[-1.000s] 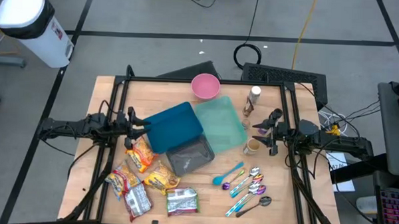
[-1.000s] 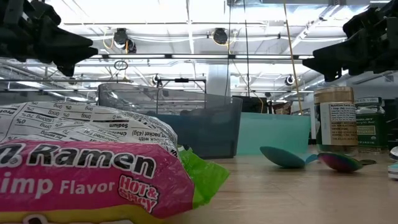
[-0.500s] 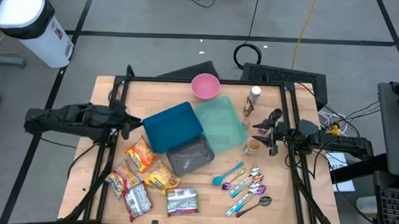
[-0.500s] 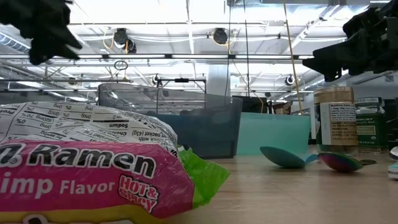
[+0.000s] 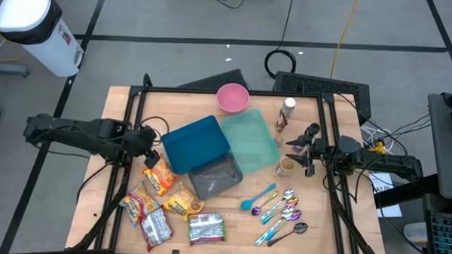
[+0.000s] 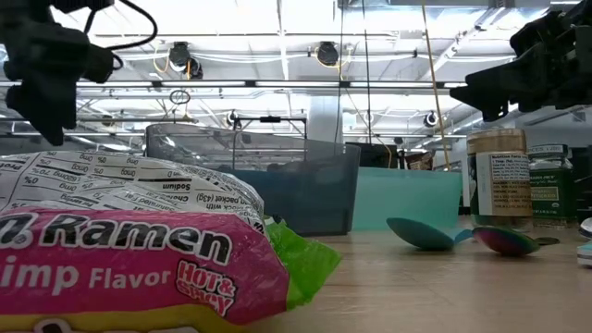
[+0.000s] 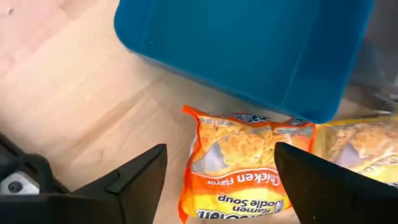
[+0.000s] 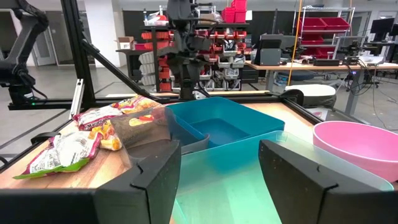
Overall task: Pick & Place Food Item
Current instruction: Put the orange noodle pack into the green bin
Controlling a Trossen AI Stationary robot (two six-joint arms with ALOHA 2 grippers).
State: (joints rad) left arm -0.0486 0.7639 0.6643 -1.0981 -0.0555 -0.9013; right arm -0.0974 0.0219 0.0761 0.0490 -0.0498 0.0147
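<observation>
High view, going left to right: the left tool (image 5: 151, 145) hangs at about 9 o'clock on the wooden desk (image 5: 121, 108), its fingers spread wide with nothing between them. Directly below it, toward 7 o'clock, lies the orange chicken ramen packet (image 5: 159, 174), just beside the near corner of the blue bin (image 5: 197, 143); in the left wrist view the same packet (image 7: 239, 163) sits framed between the two dark fingers (image 7: 127, 180), so this looks like the food item being lined up. More noodle packets (image 5: 174, 213) cluster toward 6 o'clock, some overlapping. A grey container (image 5: 216, 177) rests against the blue bin, a pale green open bin lies at centre, and a pink bowl (image 5: 232, 98) stands at 12 o'clock. Spoons (image 5: 282, 210) are scattered at 5 o'clock. The right tool (image 5: 306, 150) waits at 3 o'clock, its fingers partly apart and holding nothing

The packet should be light, with a crinkly, slippery wrapper over a brittle noodle block. A grip across its short width near the middle seems safest; squeezing hard could crush the noodles, and pinching only the loose end seal may let it slip
</observation>
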